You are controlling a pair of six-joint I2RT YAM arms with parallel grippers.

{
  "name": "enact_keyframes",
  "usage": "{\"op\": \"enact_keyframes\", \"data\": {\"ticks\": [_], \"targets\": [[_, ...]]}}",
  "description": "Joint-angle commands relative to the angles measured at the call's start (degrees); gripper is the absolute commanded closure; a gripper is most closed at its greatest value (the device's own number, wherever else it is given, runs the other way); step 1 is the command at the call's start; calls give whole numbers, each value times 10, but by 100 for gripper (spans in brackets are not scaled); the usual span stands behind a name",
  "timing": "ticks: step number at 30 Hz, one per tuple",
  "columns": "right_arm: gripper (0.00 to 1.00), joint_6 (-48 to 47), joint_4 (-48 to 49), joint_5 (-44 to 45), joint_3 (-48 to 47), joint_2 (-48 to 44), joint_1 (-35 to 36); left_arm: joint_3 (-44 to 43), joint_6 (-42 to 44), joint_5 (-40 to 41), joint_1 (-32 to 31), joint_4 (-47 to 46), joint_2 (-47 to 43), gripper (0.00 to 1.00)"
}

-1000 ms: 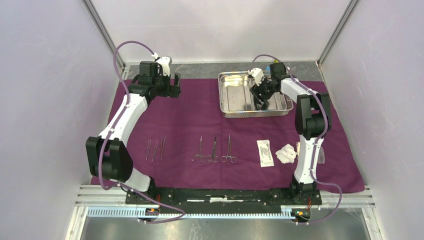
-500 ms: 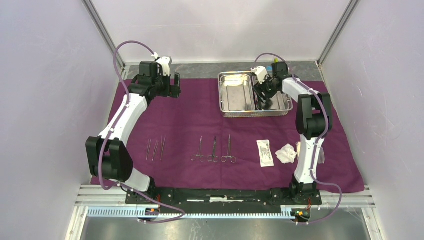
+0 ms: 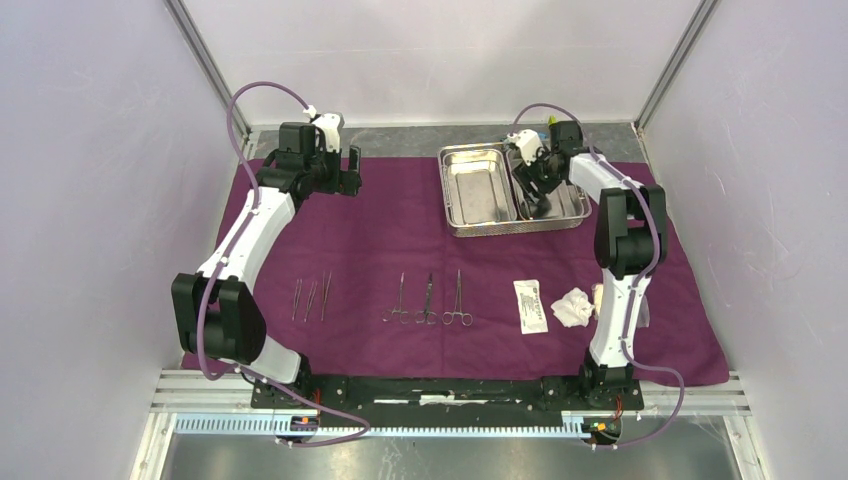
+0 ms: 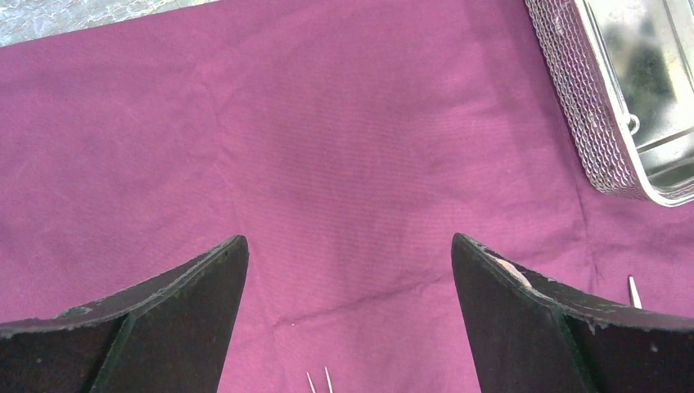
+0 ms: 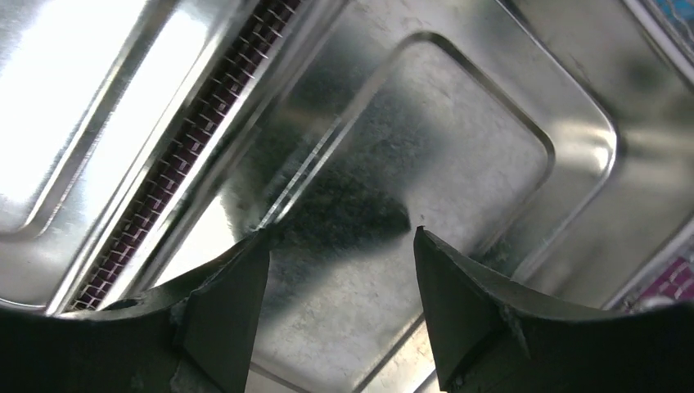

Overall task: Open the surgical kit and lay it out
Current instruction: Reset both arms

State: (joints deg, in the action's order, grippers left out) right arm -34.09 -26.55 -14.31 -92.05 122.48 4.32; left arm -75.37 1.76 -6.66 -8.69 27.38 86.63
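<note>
Kit [image 3: 428,300] lies in a row on the cloth [image 3: 380,230]; tray [image 3: 478,195] far right. Right fingers [image 5: 221,327] apart, empty, down in its right compartment; left fingers [image 4: 164,327] spread wide over cloth. Risk: right fingers snag the divider, dragging tray.

The cloth [image 3: 380,250] is matt woven fabric, the tray [image 3: 478,190] glossy steel, the fingers [image 4: 164,336] dull black.
</note>
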Motion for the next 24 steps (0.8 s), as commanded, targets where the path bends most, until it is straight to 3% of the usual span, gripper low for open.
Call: {"op": "enact_keyframes", "data": {"ticks": [1,12,24], "targets": [[28,26,3,50,-36,-16,-33,-25,2,-15,3,-6,-1,0],[21,96,-53,-20,24,-63,-73,-24,-4,-24,3,-6,-4,0],[26,82,-258,-6,-81,-31,-77,-14,-11,-36,2,-11,-14,0]]}}
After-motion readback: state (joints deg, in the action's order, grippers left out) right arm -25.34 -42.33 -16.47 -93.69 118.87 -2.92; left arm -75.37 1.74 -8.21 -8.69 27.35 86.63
